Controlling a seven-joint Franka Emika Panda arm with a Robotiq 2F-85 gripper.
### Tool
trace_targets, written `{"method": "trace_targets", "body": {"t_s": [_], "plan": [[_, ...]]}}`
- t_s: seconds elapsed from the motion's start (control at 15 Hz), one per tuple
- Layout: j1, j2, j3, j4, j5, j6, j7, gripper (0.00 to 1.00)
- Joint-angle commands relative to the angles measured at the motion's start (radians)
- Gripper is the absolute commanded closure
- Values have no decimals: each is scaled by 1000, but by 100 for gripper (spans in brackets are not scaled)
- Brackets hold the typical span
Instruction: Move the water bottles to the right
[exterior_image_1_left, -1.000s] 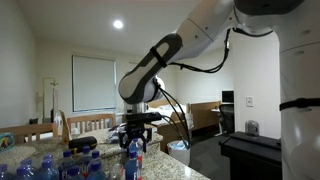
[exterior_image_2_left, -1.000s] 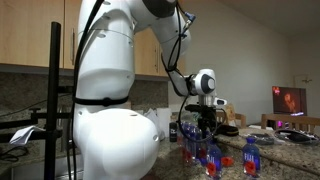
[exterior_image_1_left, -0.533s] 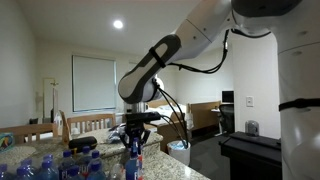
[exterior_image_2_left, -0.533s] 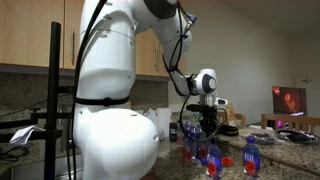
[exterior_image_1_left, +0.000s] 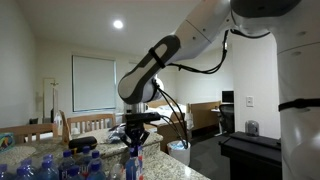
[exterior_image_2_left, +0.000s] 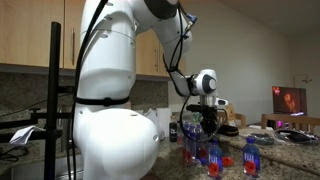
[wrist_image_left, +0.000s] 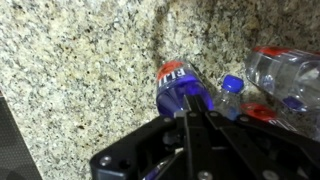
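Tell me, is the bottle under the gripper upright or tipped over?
Upright. In an exterior view the bottle stands vertical just below the gripper; the wrist view looks down along it.

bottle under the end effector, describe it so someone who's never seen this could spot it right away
Start at the speckled granite counter and find the robot's end effector hanging over it. The bottle is the one directly beneath it in the wrist view. It shows a red label, like the neighbour beside it.
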Motion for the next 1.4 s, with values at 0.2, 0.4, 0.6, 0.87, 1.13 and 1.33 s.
{"method": "trace_targets", "body": {"t_s": [0.2,0.4,0.6,0.87,1.13,1.33], "plan": [[3,-20,-20,-3,9,-20,-42,53],[4,-40,-22,-9,20,-40,-74,34],[2,-43,-25,9,9,-76,-98,14],[5,-15,-26,64,22,-133,-172,0],[10,25,-22,118,24,-176,-222,0],[14,51,-23,140,28,-198,-241,12]]}}
